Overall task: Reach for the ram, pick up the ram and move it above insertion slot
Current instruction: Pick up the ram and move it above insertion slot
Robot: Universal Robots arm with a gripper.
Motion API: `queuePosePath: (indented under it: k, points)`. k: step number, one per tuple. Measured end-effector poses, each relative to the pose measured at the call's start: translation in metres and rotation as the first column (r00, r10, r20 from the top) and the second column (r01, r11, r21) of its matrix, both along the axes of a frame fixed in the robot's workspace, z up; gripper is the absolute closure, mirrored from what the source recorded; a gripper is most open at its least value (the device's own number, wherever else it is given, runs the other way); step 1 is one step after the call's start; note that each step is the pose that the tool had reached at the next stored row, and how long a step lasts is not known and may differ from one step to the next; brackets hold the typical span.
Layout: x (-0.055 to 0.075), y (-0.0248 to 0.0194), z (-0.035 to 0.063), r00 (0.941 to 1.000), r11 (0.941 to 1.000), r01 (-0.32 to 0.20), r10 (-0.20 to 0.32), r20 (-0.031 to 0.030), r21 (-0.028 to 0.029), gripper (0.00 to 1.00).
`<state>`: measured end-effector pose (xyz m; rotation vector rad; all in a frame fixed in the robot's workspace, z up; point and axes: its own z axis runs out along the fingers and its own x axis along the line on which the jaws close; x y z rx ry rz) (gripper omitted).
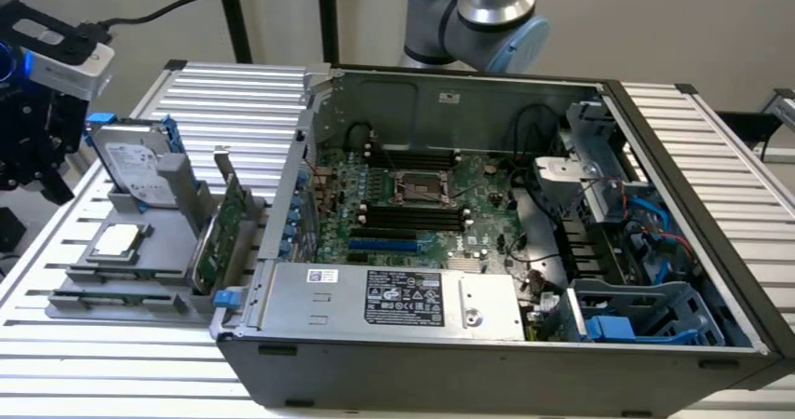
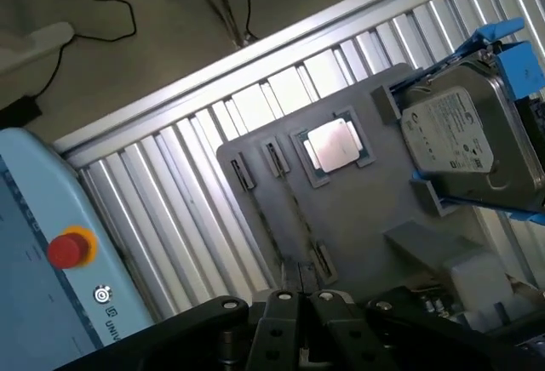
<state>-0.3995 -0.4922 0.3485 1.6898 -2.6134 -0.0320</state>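
End effector [image 2: 300, 296] fingers were clenched together on nothing, hovering above the gray tray [image 2: 366, 218] that sat on the ribbed bench [image 2: 170, 218]. The ram [image 2: 298, 211] stood on edge in the tray's clips, on the far side of the tray's processor chip [image 2: 332, 145] from the hard drive [image 2: 456, 133]. From the wrist view it read as a long, thin, dark line seen edge-on. In the exterior view the ram [image 1: 118, 299] lay as a narrow strip along the tray's outer edge. Its green board and chips were hard to make out, and the tray's rim cut off its lower part.
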Motion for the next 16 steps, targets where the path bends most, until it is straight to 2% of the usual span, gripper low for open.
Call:
queuePosePath:
  k: [4, 8, 12, 16]
  points:
    - [0.0, 0.0, -0.0011, 0.9973, 0.9973, -0.073, 0.073, 0.0034, -0.0001, 0.89]
    - [0.0, 0.0, -0.002, 0.9896, 0.9896, -0.144, 0.144, 0.0075, -0.0007, 0.89]
    - [0.0, 0.0, -0.0032, 0.9762, 0.9763, -0.216, 0.216, 0.0149, -0.0018, 0.89]
    - [0.0, 0.0, -0.0041, 0.9577, 0.958, -0.287, 0.287, 0.0235, -0.0041, 0.89]
